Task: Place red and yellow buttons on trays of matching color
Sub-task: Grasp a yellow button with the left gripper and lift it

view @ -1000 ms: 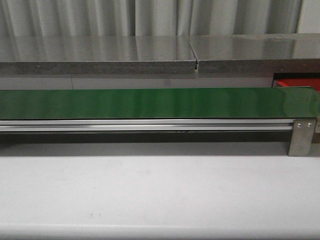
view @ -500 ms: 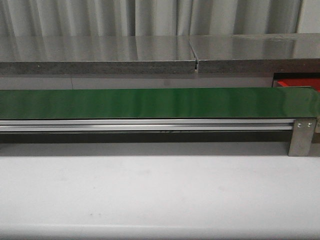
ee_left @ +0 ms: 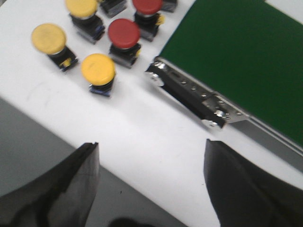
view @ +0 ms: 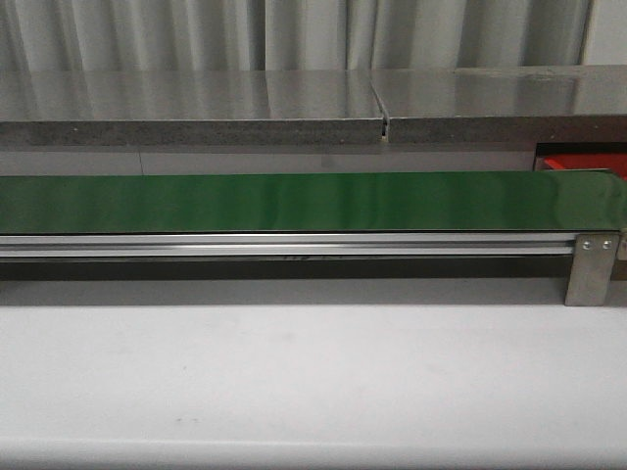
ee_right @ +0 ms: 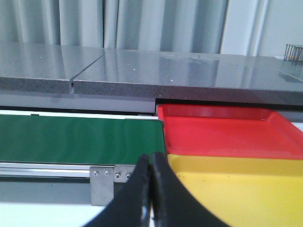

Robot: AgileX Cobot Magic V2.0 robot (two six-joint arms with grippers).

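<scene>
I see only a corner of the red tray [view: 585, 163] in my front view, behind the belt [view: 294, 202]. The picture's edge cuts two buttons [ee_left: 148, 5] beyond my left gripper [ee_left: 150, 182].

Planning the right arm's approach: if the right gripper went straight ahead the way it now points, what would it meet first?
Probably the yellow tray, near its edge beside the green belt; the shut right gripper points about at that boundary. Depth is unclear.
</scene>
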